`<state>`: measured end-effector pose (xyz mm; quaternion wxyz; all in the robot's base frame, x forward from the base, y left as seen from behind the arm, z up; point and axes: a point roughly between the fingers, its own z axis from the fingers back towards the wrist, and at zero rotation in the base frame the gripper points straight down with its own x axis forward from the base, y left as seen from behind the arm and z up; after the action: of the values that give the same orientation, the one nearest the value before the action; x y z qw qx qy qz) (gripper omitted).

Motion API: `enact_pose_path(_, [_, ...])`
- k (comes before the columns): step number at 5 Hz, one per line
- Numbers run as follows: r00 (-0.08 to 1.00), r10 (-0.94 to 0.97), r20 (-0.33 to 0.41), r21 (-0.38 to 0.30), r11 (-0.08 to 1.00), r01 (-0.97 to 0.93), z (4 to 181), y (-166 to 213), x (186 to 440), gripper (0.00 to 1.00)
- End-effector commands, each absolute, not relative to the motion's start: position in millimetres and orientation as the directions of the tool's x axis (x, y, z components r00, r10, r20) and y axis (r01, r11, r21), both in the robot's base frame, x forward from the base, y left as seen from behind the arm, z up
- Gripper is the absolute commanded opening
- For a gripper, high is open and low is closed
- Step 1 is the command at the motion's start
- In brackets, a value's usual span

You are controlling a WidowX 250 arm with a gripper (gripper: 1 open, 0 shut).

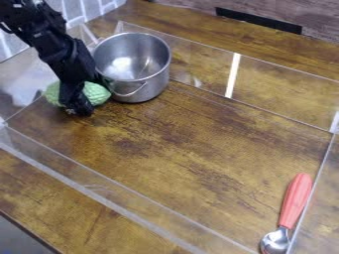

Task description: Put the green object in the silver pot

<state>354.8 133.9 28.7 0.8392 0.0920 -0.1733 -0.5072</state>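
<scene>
At the left of the frame my pincer (77,99) grips the green object (75,94) beside the silver pot (131,64).

Green object (79,94); shiny silver pot (130,63).

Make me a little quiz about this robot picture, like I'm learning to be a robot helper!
1. True or false: the green object is already inside the silver pot.
2. What lies at the lower right of the table? A) a fork B) a red-handled spoon C) a cup
3. Fill in: the gripper is down at the green object, right beside the ____.

Key:
1. False. It sits on the wooden table, left of the pot.
2. B
3. pot
</scene>
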Motion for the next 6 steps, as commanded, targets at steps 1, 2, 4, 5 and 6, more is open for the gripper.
enact_pose_path(1, [0.425,-0.887,0.181,0.29,0.461,0.839,35.5,124.9,357.3,0.0])
enact_pose_path(2, [0.428,-0.888,0.167,0.282,0.459,0.842,48.0,123.5,359.5,0.0])
enact_pose_path(4, [0.435,-0.888,0.149,0.267,0.46,0.847,65.6,120.9,363.0,0.0])
enact_pose_path(5, [0.448,-0.883,0.139,0.268,0.469,0.842,80.0,120.0,366.2,0.0])
enact_pose_path(6, [0.458,-0.88,0.126,0.269,0.475,0.838,94.4,118.8,370.1,0.0])
